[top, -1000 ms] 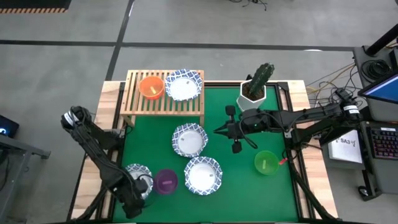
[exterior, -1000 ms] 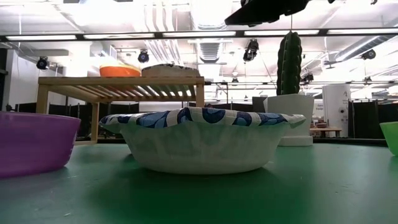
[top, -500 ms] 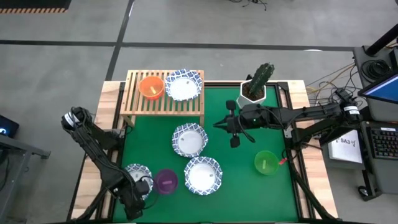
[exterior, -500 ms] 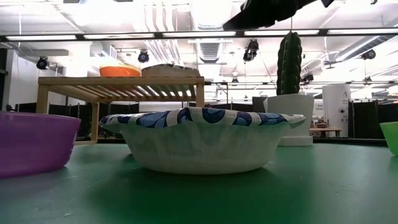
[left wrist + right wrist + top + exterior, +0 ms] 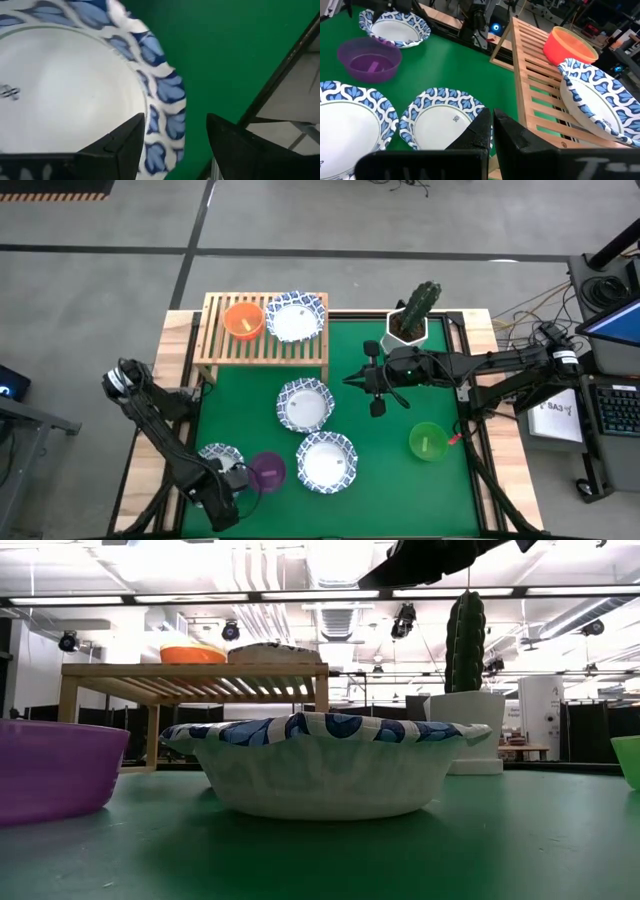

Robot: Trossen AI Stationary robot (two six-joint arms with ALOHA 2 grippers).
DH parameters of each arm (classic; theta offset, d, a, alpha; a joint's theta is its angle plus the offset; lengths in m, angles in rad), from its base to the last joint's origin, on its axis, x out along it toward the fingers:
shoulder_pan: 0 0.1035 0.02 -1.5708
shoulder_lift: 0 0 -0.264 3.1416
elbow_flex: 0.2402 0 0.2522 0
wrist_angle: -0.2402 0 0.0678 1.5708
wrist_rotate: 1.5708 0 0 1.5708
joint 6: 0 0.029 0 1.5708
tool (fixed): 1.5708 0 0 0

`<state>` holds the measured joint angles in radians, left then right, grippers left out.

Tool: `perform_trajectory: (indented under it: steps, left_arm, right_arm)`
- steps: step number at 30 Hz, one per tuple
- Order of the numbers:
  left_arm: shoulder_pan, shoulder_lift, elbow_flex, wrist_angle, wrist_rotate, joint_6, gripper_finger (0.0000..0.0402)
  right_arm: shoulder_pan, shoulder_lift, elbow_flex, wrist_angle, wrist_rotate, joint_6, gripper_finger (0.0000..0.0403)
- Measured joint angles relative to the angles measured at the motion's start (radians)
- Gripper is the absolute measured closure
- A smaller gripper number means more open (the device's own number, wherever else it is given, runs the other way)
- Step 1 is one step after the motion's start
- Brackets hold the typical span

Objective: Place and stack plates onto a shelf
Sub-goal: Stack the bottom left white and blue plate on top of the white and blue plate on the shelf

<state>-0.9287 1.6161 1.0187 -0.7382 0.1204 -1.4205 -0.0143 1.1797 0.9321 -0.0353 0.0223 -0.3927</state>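
Observation:
The wooden slat shelf (image 5: pixel 265 330) stands at the far left and carries an orange dish (image 5: pixel 243 319) and one blue-rimmed plate (image 5: pixel 296 316). Three more blue-rimmed plates lie on the green table: one mid-table (image 5: pixel 305 403), one near the front (image 5: pixel 327 461) and one at the near left (image 5: pixel 218 460). My left gripper (image 5: pixel 177 145) is open at that near-left plate, one finger over its inside (image 5: pixel 120 145) and one outside its rim (image 5: pixel 170 105). My right gripper (image 5: pixel 493 127) hovers shut above mid-table (image 5: pixel 372 385).
A purple dish (image 5: pixel 267 471) sits right beside the near-left plate. A green dish (image 5: pixel 428 440) rests toward the near right. The white pot with a cactus (image 5: pixel 413 315) stands at the far edge, close behind my right arm. Bare slats remain along the shelf's near side (image 5: pixel 540 85).
My right gripper has drifted a little toward the far edge and the shelf, then held still. My left arm has shifted slightly at the near-left plate. No plate or dish has moved.

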Motion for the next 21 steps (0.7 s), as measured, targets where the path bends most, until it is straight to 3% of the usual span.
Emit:
perform_trajectory:
  steps: [9, 13, 18, 21]
  left_arm:
    - [0.0, 0.07, 0.0, 0.039, 0.001, 0.005, 0.0224]
    - [-0.005, 0.07, 0.001, 0.049, 0.001, 0.025, 0.0278]
    - [-0.009, 0.062, 0.002, 0.039, 0.032, 0.025, 0.0379]
    - [-0.008, 0.054, 0.002, 0.039, 0.053, 0.025, 0.0391]
  right_arm:
    - [0.0, 0.0, 0.0, 0.015, 0.0, 0.0, 0.0394]
    - [0.0, 0.0, 0.0, 0.018, 0.0, 0.0, 0.0394]
    - [0.0, 0.0, 0.0, 0.018, 0.001, 0.0, 0.0394]
    - [0.0, 0.0, 0.0, 0.018, 0.001, 0.0, 0.0394]
